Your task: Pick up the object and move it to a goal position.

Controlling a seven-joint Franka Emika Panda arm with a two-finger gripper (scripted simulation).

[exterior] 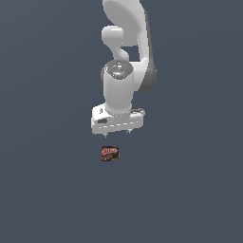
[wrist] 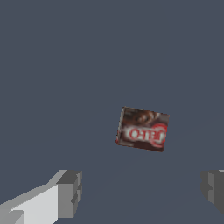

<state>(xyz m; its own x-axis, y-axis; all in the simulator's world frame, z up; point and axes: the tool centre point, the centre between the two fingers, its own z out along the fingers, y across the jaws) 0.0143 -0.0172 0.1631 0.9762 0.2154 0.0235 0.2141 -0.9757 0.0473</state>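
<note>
Claw (wrist: 140, 192) fingers spread apart, empty, hovering above Jell-O box (exterior: 109, 153); box lies flat, untouched; advise centring over box, aligning fingers across narrow sides before descent

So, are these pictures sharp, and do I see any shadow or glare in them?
Exterior view: flat, even light, no cast shadow under the gripper or the box, whose label is too small and blurry to read. Wrist view: the box looks soft and pixelated, its label appears upside down; no glare on the grey fingers.
</note>
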